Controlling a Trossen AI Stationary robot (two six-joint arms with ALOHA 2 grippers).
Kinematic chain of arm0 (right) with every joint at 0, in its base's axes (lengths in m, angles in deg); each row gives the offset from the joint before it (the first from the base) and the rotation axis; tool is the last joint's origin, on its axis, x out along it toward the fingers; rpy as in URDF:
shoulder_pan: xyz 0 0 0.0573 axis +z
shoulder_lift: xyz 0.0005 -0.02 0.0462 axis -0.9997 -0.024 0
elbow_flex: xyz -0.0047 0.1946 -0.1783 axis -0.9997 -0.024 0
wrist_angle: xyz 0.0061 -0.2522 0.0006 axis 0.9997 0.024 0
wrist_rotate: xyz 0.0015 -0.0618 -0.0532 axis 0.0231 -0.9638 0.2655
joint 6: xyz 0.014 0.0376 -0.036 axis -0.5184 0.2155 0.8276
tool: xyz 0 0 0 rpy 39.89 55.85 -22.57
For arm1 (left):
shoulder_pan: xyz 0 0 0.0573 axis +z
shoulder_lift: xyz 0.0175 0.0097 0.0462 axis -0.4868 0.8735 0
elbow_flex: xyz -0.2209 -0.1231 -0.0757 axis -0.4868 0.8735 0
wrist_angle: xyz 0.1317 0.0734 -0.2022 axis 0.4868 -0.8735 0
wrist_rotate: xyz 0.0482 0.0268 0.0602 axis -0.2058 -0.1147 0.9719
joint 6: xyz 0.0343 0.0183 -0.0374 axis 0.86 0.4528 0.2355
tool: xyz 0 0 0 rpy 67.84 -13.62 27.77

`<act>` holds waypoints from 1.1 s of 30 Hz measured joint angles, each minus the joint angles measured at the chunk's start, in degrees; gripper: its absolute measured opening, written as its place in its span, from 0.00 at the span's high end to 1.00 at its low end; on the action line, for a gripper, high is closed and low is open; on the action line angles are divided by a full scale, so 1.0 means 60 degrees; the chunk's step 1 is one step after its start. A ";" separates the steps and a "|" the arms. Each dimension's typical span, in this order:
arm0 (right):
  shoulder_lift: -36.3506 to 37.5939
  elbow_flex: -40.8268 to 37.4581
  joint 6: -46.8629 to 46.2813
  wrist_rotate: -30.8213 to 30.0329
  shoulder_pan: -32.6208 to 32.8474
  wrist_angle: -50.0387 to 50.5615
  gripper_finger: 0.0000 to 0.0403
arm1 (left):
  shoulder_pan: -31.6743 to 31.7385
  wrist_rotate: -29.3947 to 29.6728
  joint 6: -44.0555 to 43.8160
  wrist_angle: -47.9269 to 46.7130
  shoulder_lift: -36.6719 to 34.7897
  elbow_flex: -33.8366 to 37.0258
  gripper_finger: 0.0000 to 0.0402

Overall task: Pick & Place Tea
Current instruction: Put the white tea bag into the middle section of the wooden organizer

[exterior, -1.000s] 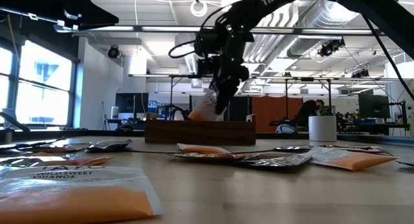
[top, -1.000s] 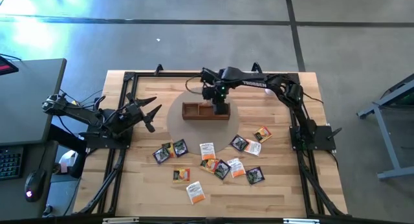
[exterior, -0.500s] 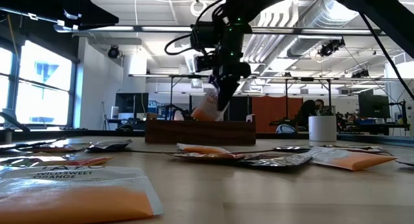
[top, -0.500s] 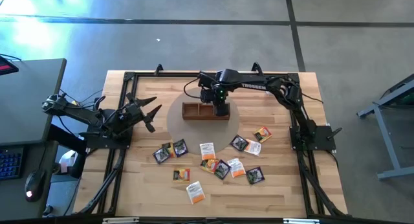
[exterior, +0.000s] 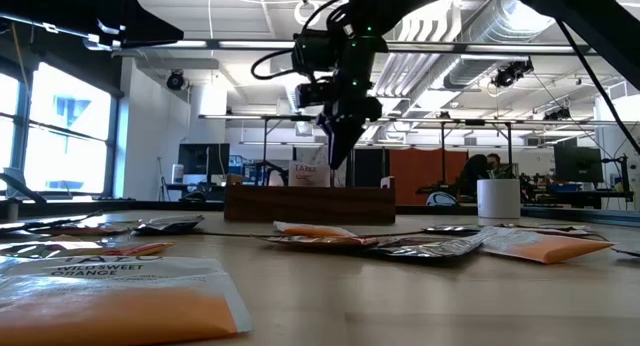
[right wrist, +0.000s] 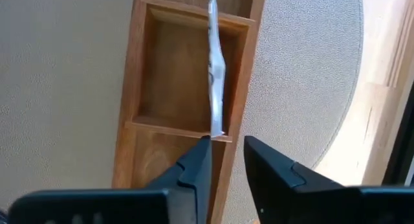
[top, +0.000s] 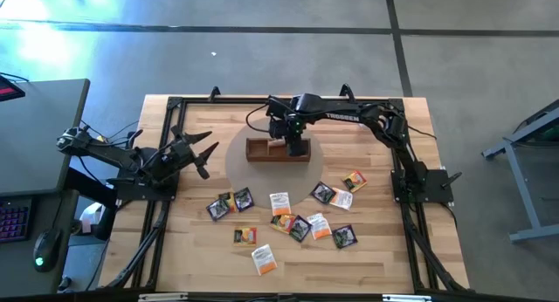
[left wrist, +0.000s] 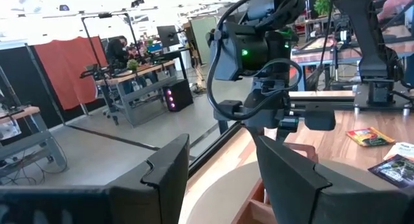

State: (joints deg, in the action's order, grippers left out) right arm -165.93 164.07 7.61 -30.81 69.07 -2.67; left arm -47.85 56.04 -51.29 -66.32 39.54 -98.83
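**Right claw over tray, sachet standing inside**

Right claw (right wrist: 226, 160) hangs above the wooden tray (top: 262, 151), fingers slightly apart, holding nothing. One white sachet (right wrist: 215, 68) stands on edge in a tray compartment, leaning on the tray's long wall, just off the fingertips. Other sachets (top: 288, 219) lie scattered flat on the desk (top: 384, 258), well apart from the tray. Left claw (top: 203, 150) parked at the desk's left edge, fingers wide.

The brown wooden three-compartment tray (top: 266, 150) sat on a speckled grey round mat (top: 240, 167). Loose square tea sachets (top: 279, 203) were black, white-and-orange, or yellow-orange on pale striped wood.
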 joint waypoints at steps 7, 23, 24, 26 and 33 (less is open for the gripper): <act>0.0442 -0.0011 -0.0004 -0.1727 0.0238 0.0109 0.73 | 0.0000 0.0754 0.0000 -0.0004 -0.0004 0.0000 0.55; 0.0399 -0.0029 -0.1179 -0.0431 0.1556 -0.1028 0.82 | 0.0001 0.0662 -0.0581 -0.0818 0.0000 0.0000 0.55; 0.0363 -0.0029 -0.1174 -0.0459 0.1606 -0.1071 0.82 | 0.0000 0.0605 -0.0608 -0.0858 0.0000 0.0000 0.55; 0.0293 -0.0022 -0.1274 -0.0358 0.1636 -0.1143 0.79 | 0.0000 0.0442 -0.0708 -0.0923 0.0004 0.0000 0.55; 0.0193 -0.0583 -0.1453 -0.0274 0.1545 -0.1893 0.67 | 0.0000 0.0350 -0.0758 -0.0925 0.0005 0.0000 0.55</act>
State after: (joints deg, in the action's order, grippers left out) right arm -164.77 160.57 -1.11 -32.45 78.34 -14.03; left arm -47.85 58.14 -55.84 -71.87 39.58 -98.83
